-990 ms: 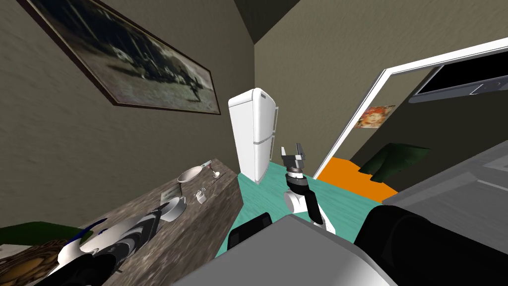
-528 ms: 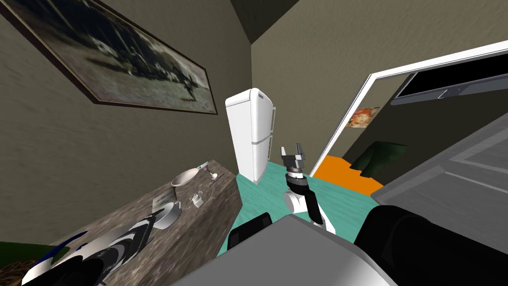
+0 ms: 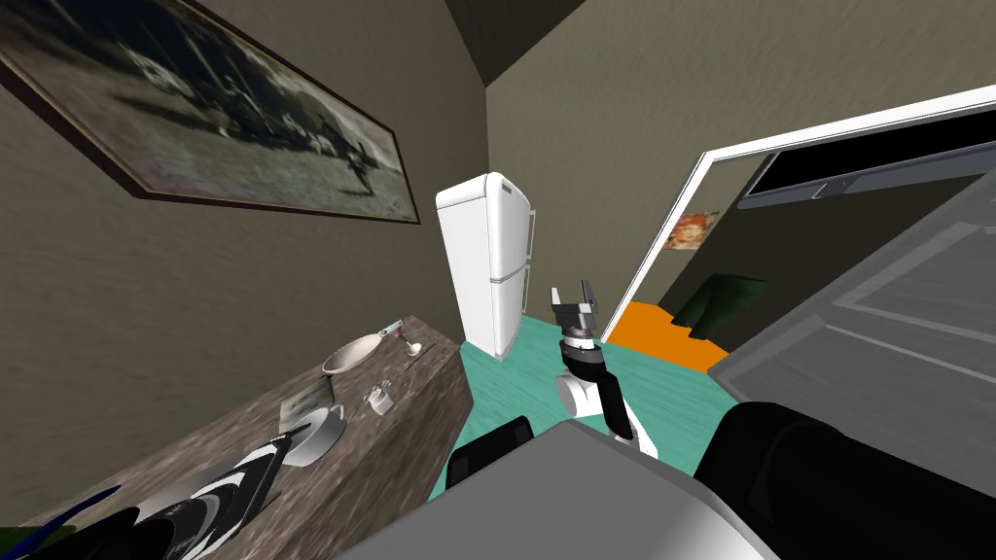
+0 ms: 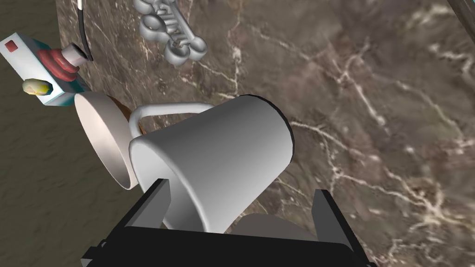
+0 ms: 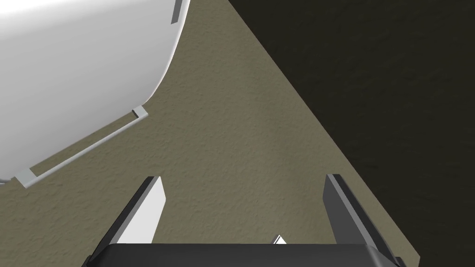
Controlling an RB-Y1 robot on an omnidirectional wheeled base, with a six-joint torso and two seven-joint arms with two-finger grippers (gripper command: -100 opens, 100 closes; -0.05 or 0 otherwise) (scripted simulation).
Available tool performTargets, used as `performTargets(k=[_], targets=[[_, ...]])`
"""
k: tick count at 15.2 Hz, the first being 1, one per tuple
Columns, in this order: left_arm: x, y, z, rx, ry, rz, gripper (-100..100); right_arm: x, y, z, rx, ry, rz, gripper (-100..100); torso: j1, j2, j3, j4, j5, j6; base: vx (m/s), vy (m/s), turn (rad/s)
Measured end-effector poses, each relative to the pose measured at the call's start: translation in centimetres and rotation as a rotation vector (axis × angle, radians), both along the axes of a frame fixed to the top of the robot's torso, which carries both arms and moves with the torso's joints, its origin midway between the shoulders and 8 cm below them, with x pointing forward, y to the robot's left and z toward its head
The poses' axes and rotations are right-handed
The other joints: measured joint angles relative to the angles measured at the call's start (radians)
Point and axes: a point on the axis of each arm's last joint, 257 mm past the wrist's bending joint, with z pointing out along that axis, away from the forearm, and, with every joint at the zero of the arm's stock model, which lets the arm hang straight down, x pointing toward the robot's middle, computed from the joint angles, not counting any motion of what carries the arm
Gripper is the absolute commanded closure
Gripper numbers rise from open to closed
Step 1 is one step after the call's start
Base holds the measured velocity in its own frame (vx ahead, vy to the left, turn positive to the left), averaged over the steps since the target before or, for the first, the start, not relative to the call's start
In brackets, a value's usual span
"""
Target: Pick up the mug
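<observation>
A plain white mug point(image 4: 218, 157) stands upright on the brown marble counter point(image 4: 371, 116), its open rim towards my left hand and its handle towards a bowl. My left gripper point(image 4: 241, 197) is open, with one finger point(image 4: 155, 206) at the mug's rim and the other finger point(image 4: 330, 215) clear of its side. In the head view the mug point(image 3: 317, 435) sits at the tip of my left forearm, low on the left. My right gripper point(image 3: 574, 299) is open and holds nothing, raised mid-air above the teal floor.
A pale bowl point(image 4: 99, 139) stands apart from the mug. A metal trinket point(image 4: 174, 34) and a white-and-teal box with a red cap point(image 4: 44, 69) lie beyond on the counter. A white fridge point(image 3: 483, 262) stands past the counter's end, with a doorway point(image 3: 671, 262) to its right.
The whole head view has swung, so my head or base has turned. The left arm stays at the mug, and the right arm holds its pose.
</observation>
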Motion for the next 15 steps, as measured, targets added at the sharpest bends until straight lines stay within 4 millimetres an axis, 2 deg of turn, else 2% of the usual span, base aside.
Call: performTargets(k=[15], targets=[[-5.0, 1.4, -0.1, -0.090, 0.245, 0.039, -100, 0.0, 0.0, 0.0, 0.000, 0.000, 0.000, 0, 0.000, -0.001, 0.000, 0.000, 0.000, 0.000, 0.010, 0.011, -0.081]])
